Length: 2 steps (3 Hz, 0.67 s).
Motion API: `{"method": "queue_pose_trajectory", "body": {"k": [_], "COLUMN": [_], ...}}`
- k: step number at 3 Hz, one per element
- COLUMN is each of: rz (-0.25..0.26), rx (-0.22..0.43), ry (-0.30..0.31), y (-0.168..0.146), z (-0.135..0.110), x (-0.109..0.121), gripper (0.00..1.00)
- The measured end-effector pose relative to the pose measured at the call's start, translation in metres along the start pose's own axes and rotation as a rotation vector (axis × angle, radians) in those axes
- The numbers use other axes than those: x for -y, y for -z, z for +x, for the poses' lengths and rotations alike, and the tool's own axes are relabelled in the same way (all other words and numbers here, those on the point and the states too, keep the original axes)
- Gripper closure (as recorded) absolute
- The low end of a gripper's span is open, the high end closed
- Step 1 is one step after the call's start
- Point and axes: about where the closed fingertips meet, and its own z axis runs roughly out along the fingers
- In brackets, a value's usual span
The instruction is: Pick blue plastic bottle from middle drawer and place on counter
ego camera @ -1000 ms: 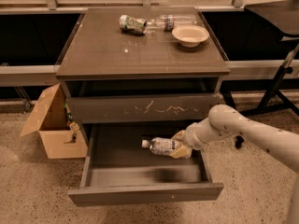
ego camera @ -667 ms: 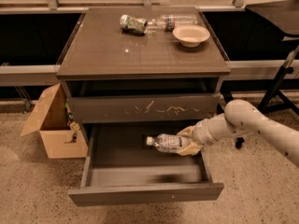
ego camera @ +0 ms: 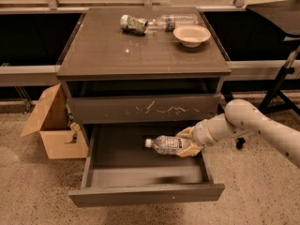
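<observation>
The blue plastic bottle (ego camera: 165,144) lies sideways, white cap pointing left, held above the floor of the open middle drawer (ego camera: 145,193). My gripper (ego camera: 183,143) comes in from the right on the white arm and is shut on the bottle's base end, at the right side of the drawer. The counter (ego camera: 140,46) is the glossy dark top of the cabinet, above the scratched drawer front (ego camera: 145,109).
On the counter's far side lie a crushed green-and-white can (ego camera: 133,23), a clear bottle (ego camera: 174,20) and a beige bowl (ego camera: 191,34). An open cardboard box (ego camera: 52,123) stands left of the cabinet. A black stand (ego camera: 281,81) is at the right.
The gripper with the bottle has shifted slightly right and a little up inside the drawer; the arm has drawn back to the right.
</observation>
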Motion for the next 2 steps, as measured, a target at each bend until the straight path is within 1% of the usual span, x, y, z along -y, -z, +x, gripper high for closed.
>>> {"method": "queue_pose_trajectory", "body": {"k": [1,2], "rz": [0.013,0.018], "rx": [0.010,-0.019], "ry": [0.053,0.122], "y": [0.026,0.065], "z": [-0.029,-0.079], "x": [-0.010,-0.025], "gripper": [1.00,1.00]}}
